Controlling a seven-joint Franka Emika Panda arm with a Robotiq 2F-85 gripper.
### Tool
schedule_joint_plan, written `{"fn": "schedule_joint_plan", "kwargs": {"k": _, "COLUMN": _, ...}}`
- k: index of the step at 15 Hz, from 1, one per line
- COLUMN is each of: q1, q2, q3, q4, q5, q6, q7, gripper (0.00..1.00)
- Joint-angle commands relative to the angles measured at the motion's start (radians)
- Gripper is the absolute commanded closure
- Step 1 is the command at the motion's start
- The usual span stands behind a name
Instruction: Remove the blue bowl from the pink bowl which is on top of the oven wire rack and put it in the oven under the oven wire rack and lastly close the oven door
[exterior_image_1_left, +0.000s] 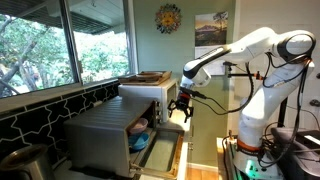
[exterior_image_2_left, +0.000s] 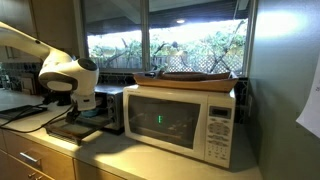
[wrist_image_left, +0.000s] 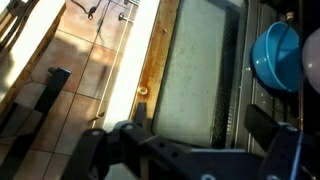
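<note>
The silver oven (exterior_image_1_left: 98, 138) stands with its door (exterior_image_1_left: 166, 152) folded down flat. In the wrist view the door's glass (wrist_image_left: 200, 70) fills the middle. The blue bowl (wrist_image_left: 275, 55) sits inside the oven mouth at the right, over the wire rack (wrist_image_left: 262, 100). It also shows in an exterior view, blue bowl (exterior_image_1_left: 141, 141), with a faint pinkish bowl (exterior_image_1_left: 140, 126) close to it. Whether one sits in the other I cannot tell. My gripper (exterior_image_1_left: 181, 109) hangs above the door's outer edge, open and empty. Seen from the wrist, my gripper (wrist_image_left: 200, 130) is apart from the bowl.
A white microwave (exterior_image_2_left: 180, 122) with a wooden tray (exterior_image_2_left: 195, 78) on top stands next to the oven. Windows run behind the counter. The tiled floor (wrist_image_left: 80, 60) shows beyond the counter edge. The robot's base (exterior_image_1_left: 250, 125) stands to the oven's open side.
</note>
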Motion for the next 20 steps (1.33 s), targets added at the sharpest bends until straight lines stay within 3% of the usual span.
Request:
{"fn": "schedule_joint_plan", "kwargs": {"k": 1, "q1": -0.003, "q2": 0.032, "q3": -0.059, "q4": 0.019, "q5": -0.056, "q6": -0.030, "q7": -0.223, "gripper": 0.00}}
{"fn": "schedule_joint_plan", "kwargs": {"k": 8, "q1": 0.026, "q2": 0.146, "q3": -0.182, "q4": 0.031, "q5": -0.043, "q6": -0.018, "q7": -0.732, "gripper": 0.00}}
{"fn": "schedule_joint_plan", "kwargs": {"k": 14, "q1": 0.055, "q2": 0.257, "q3": -0.263, "q4": 0.067, "q5": -0.016, "q6": -0.091, "q7": -1.127, "gripper": 0.00}}
{"fn": "schedule_joint_plan", "kwargs": {"k": 20, "q1": 0.046, "q2": 0.379, "q3": -0.269, "q4": 0.123, "q5": 0.061, "q6": -0.281, "q7": -1.339, "gripper": 0.00}}
